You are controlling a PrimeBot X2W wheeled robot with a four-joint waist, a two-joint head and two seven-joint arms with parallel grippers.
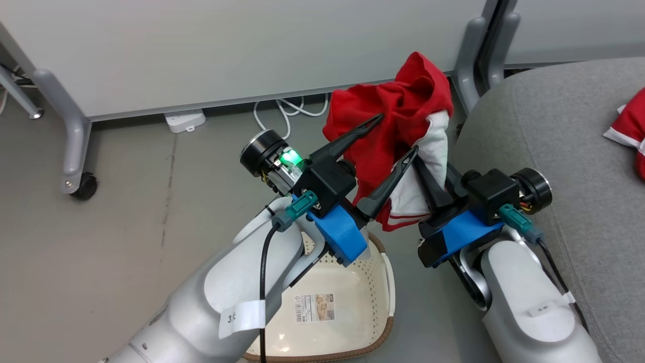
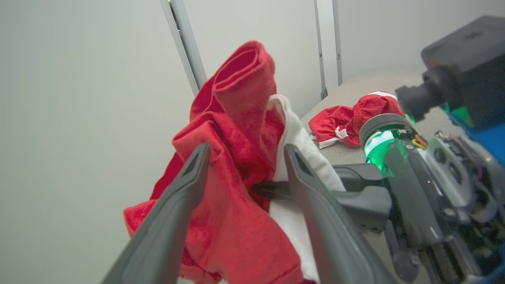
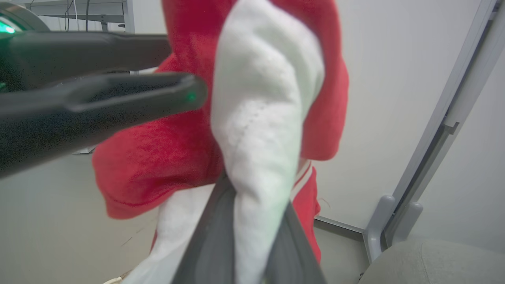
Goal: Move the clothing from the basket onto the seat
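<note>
The right gripper [image 1: 428, 174] is shut tight on a red and white soft cloth garment [image 1: 403, 111], pinching its white part. The left gripper [image 1: 398, 133] is wide open. It has one dark finger on each side of the red folds and is not squeezing them.

In the head view, the garment hangs in the air a little toward 2 o'clock from the middle, above the grey floor [image 1: 126, 201]. The cream-white plastic basket [image 1: 380, 297] with holes in its sides sits at 6 o'clock, with a label sticker [image 1: 315, 307] inside. The big grey cloth seat [image 1: 554, 151] is at 3 o'clock. A second red garment [image 1: 630, 126] lies on it near the edge of the view.

I think the garment is light and very floppy. It will sag, swing and bunch up, and it will not break. The cloth looks fuzzy, but a thin pinch might slip. The best place to hold it is a thick bunch of folds or the hem, pushed deep between the fingers. The loose ends hang down toward 6 o'clock and could catch on the basket's brown rim [image 1: 322, 357].
</note>
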